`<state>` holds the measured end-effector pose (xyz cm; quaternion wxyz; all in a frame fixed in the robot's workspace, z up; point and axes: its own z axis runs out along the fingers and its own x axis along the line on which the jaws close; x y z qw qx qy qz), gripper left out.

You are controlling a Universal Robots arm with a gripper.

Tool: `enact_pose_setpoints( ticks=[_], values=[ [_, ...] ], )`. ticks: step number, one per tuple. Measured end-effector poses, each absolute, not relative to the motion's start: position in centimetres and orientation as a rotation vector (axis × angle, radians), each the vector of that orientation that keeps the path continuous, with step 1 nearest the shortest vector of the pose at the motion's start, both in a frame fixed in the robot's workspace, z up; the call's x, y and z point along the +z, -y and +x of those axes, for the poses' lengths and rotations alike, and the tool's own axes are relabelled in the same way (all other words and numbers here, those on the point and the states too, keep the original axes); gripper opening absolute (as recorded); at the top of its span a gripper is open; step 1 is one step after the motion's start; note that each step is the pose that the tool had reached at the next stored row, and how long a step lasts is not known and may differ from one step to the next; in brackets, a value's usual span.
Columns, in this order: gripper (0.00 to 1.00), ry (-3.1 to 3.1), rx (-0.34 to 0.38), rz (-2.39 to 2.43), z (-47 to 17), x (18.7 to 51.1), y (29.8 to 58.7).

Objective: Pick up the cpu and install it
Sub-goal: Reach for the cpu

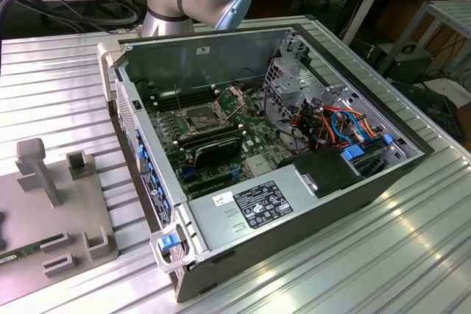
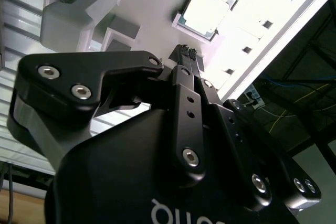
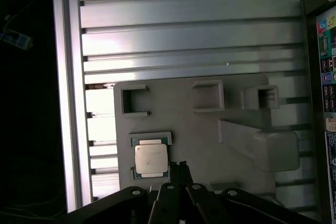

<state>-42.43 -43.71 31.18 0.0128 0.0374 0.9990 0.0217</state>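
The gripper [image 3: 181, 167] hangs over the grey tray [image 3: 194, 135] with its jaws pressed together and nothing between them. It is just beside the cpu [image 3: 151, 158], which lies flat in its corner guides on that tray, well apart from the open socket [image 1: 202, 117]. The likely trouble is the grasp: the chip is thin and low, so fingers arriving off-centre or too narrow could strike its lid, knock it askew, or pinch one edge and drop it.
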Motion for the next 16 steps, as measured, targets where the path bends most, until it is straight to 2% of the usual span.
enact_pose_setpoints(
  ticks=[16],
  values=[
    [0.11,-3.113,0.066,0.116,-43.3,28.5,43.7]
  ],
)
